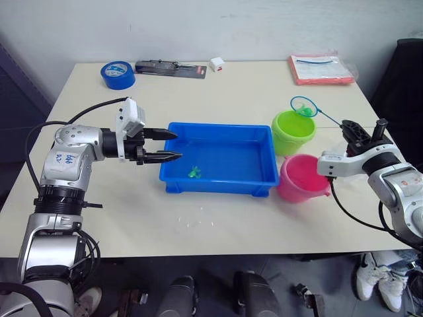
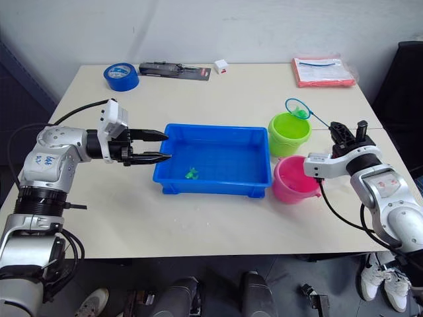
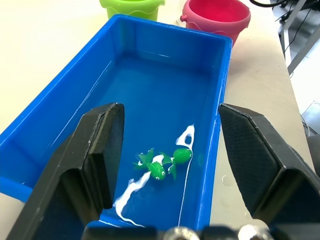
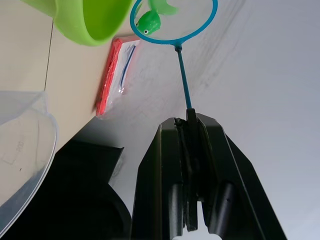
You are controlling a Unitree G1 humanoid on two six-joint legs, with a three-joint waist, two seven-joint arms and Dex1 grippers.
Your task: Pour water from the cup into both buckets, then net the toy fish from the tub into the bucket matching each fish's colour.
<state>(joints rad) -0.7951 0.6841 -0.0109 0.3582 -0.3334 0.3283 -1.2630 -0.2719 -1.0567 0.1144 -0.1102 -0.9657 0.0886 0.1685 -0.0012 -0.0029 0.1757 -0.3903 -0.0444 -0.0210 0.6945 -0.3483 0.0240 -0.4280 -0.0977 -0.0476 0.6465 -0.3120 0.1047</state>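
Note:
The blue tub point(image 1: 264, 135) lies mid-table with two green toy fish point(image 3: 155, 167) in shallow water near its front left. My left gripper point(image 1: 173, 145) is open, its fingers reaching over the tub's left rim. To the right of the tub stand the lime green bucket point(image 1: 293, 132) and, nearer, the pink bucket point(image 1: 303, 178). My right gripper point(image 4: 190, 120) is shut on the thin handle of the net point(image 1: 304, 105). The net's blue hoop hovers at the green bucket's far rim and holds a green fish point(image 4: 149, 21). An edge of the clear cup point(image 4: 20, 150) shows in the right wrist view.
At the table's far edge lie a blue tape roll point(image 1: 117, 74), a black packaged tool point(image 1: 170, 68), a small white cube point(image 1: 216, 64) and a red packet point(image 1: 322, 69). A black chair point(image 1: 404, 79) stands at the right. Water drops point(image 1: 198, 221) spot the table before the tub.

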